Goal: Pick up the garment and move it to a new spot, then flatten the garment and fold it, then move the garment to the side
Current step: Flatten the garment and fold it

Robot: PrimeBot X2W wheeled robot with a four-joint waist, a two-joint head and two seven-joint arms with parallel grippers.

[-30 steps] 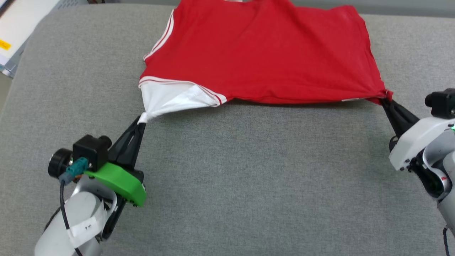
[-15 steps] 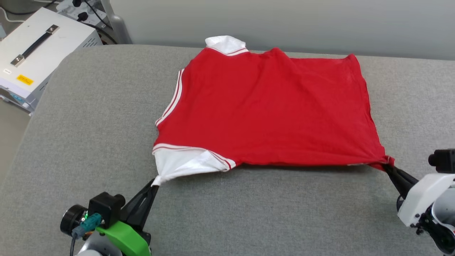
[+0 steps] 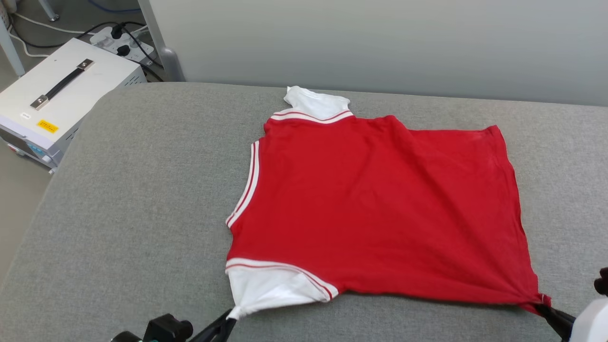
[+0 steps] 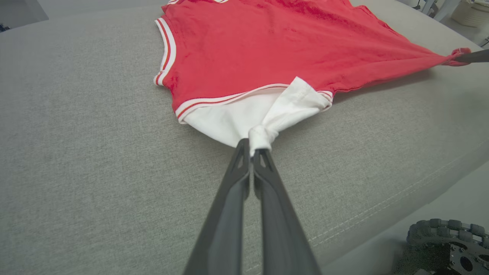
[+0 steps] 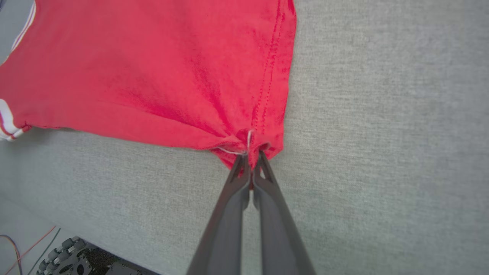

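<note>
The garment (image 3: 375,209), a red jersey with white sleeves and striped trim, lies spread on the grey padded table (image 3: 133,228). My left gripper (image 3: 232,317) is shut on the tip of the near white sleeve (image 4: 259,135), which is bunched at the fingertips. Over at the near right hem corner, my right gripper (image 3: 545,308) is shut on red cloth (image 5: 248,147). The near edge is stretched taut between both grips. The far white sleeve (image 3: 313,102) lies folded at the table's back edge. Its lettering is hidden.
A white equipment case (image 3: 61,104) with a black handle stands off the table's left side, with a power strip (image 3: 126,40) and cables behind it. A grey wall (image 3: 380,42) runs behind the table. The robot's wheeled base (image 4: 447,244) sits below the front edge.
The head camera has tilted up, so the whole scene has slid down the picture. Both grippers keep their hold on the garment, which has been drawn nearer the table's front edge.
</note>
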